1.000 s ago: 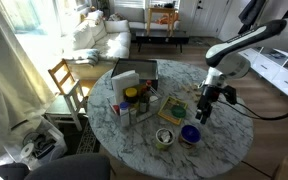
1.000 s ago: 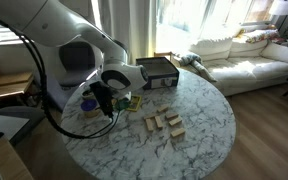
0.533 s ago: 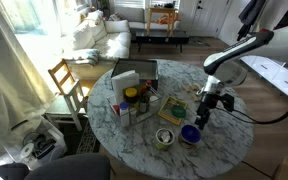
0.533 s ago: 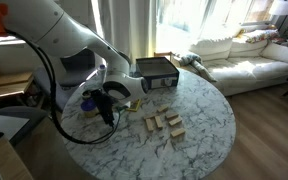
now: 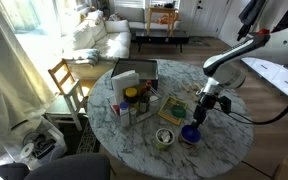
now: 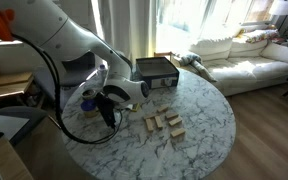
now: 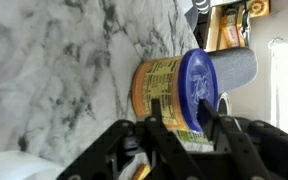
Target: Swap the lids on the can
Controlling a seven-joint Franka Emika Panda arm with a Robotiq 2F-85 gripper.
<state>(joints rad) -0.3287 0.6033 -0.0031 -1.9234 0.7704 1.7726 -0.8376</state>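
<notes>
Hovering claw (image 5: 195,113): right of centre in an exterior view, hanging low over the desk (image 5: 224,145) with the blue lid directly beneath it.
Claw state: open. In the wrist view the two dark fingers (image 7: 156,140) rise from the bottom edge, spread apart, and nothing is clamped between them.
Blue lid (image 7: 199,88): right of centre in the wrist view, sitting on its can (image 7: 156,90). The right-hand finger overlaps the lid's lower edge in the picture; whether they touch cannot be told.
Can: short, with a yellow printed label, standing on grey-veined marble. It appears sideways in the wrist view.
Green lid (image 5: 164,137): lower centre of the exterior view, in the yellow-framed tray just behind the blue-lidded can. The two are near each other but apart.
Arm (image 5: 239,52): white, coming in from the upper right and bending down to the claw.
Desk: round with a marble top, filling the middle of both exterior views.
Yellow-capped jar (image 5: 131,95): left of centre, among a cluster of small containers.
Box (image 5: 134,72): at the desk's far edge, above the jar.
Wooden blocks (image 6: 164,123): a small group at centre frame, well apart from the claw.
</notes>
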